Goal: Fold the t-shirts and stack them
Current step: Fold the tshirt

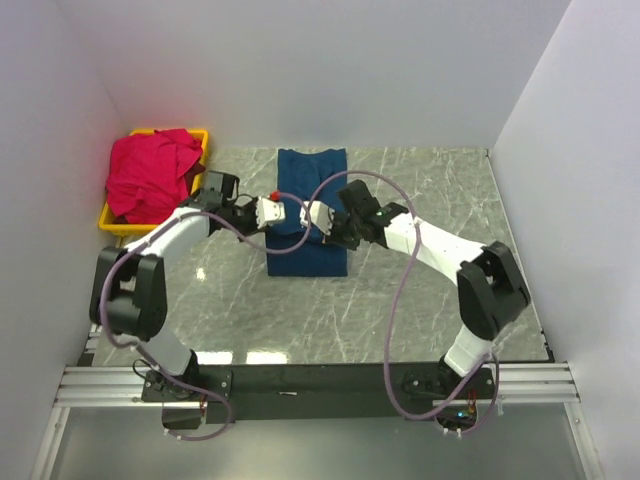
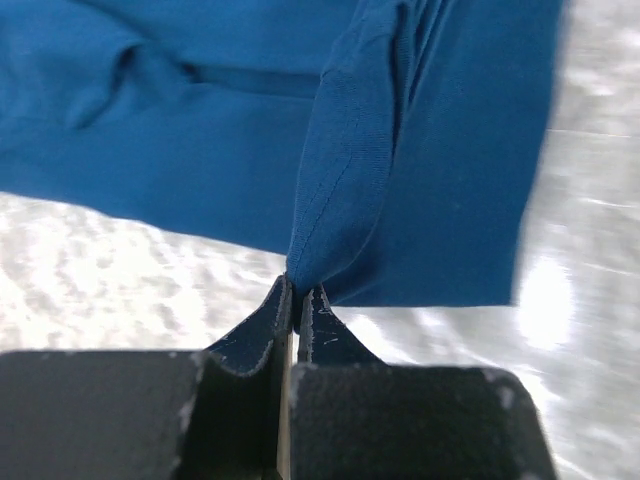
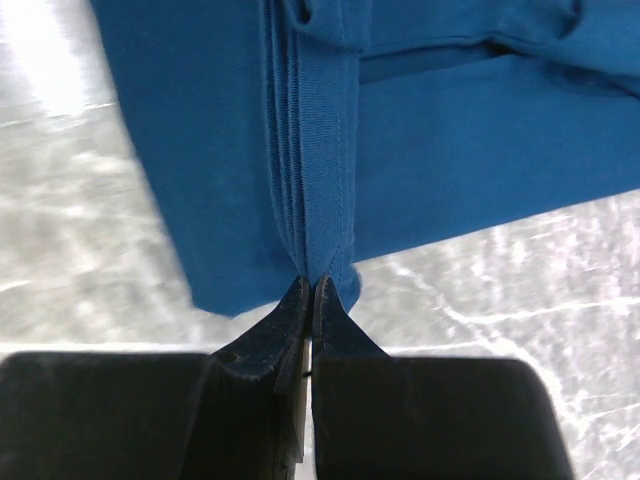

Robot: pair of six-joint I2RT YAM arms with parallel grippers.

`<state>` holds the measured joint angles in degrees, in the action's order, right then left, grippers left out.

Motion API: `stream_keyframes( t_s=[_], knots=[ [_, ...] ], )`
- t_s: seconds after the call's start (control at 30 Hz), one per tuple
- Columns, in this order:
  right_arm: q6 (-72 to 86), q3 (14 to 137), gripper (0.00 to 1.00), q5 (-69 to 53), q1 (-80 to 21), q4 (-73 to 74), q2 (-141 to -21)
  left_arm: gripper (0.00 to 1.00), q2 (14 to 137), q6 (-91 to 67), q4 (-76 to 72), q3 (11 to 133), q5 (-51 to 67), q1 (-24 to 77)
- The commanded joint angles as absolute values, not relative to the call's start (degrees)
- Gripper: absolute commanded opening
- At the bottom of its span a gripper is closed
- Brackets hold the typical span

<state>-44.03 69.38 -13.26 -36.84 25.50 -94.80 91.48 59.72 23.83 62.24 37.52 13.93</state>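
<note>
Navy blue t-shirt (image 1: 312, 168) is laid mid-table on the grey marbled table (image 1: 430, 200), long side running away from the arm bases, folded in to a narrow strip. Left gripper (image 1: 288, 211) and right gripper (image 1: 306, 215) are placed at opposite side edges of the shirt, about a shirt's width apart.

In the left wrist view the left gripper's jaws are seen pressed together on a pinched ridge of blue cloth, which is raised into a fold above the tabletop. In the right wrist view the right gripper's jaws are likewise clamped on a bunched hem edge, where several stacked layers and stitch lines are visible.

Red-pink t-shirt (image 1: 150, 178) is heaped unfolded in the yellow bin (image 1: 110, 224) at the far left of the table, draped over the rim, well apart from the navy one.

Any print or label on either shirt is too small to be read. A small red spot beside the left gripper cannot be identified.
</note>
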Motion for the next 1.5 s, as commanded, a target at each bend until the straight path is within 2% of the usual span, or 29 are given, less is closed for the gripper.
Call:
stream_keyframes(
  t_s=[0.0, 0.23, 0.47, 0.63, 0.67, 0.7, 0.9, 1.07, 1.3, 1.37, 1.4, 1.43, 1.47],
  knots=[
    [-46.8, 74.4, 0.00, -14.3, -34.4, 23.5, -98.9, 0.01, 94.9, 61.8, 21.3, 68.4, 38.2, 12.5],
    [-47.0, 83.7, 0.00, -14.9, -31.3, 23.4, -107.0, 0.01, 104.3, 60.5, 18.3, 75.9, 38.0, 11.2],
    [-46.5, 85.3, 0.00, -13.3, -30.2, 22.2, -109.9, 0.01, 108.9, 58.4, 16.6, 80.4, 37.7, 11.3],
    [-45.4, 85.3, 0.00, -10.7, -30.1, 21.3, -110.3, 0.06, 110.3, 56.7, 15.6, 81.0, 36.9, 11.3],
    [-44.3, 85.3, 0.00, -10.0, -30.1, 20.8, -110.3, 0.09, 110.3, 56.4, 15.6, 81.0, 36.6, 11.3],
    [-43.9, 85.3, 0.00, -9.3, -30.1, 20.4, -110.1, 0.16, 110.0, 56.3, 14.6, 80.7, 36.3, 11.3],
    [-42.2, 85.7, 0.00, -9.1, -29.2, 22.1, -108.2, 0.06, 109.5, 54.0, 13.3, 80.0, 37.3, 11.3],
    [-42.1, 85.1, 0.00, -10.9, -29.1, 24.0, -105.9, 0.06, 107.6, 55.9, 13.8, 78.0, 36.8, 11.3],
    [-42.1, 87.7, 0.00, -9.8, -29.3, 24.4, -109.3, 0.07, 110.0, 55.3, 14.1, 80.1, 35.9, 11.3],
    [-42.0, 87.9, 0.00, -9.0, -29.2, 23.9, -110.2, 0.09, 110.6, 55.2, 13.3, 80.4, 35.8, 11.3],
    [-41.9, 88.3, 0.00, -8.4, -29.2, 23.6, -110.5, 0.13, 110.9, 55.2, 13.0, 80.5, 35.5, 11.3],
    [-41.6, 88.6, 0.01, -7.5, -29.1, 23.3, -110.7, 0.17, 111.1, 54.9, 12.7, 80.9, 35.4, 11.3],
    [-41.4, 89.0, 0.17, -6.9, -29.0, 23.3, -111.5, 0.24, 111.4, 54.6, 12.6, 81.2, 34.6, 11.3]
  ],
)
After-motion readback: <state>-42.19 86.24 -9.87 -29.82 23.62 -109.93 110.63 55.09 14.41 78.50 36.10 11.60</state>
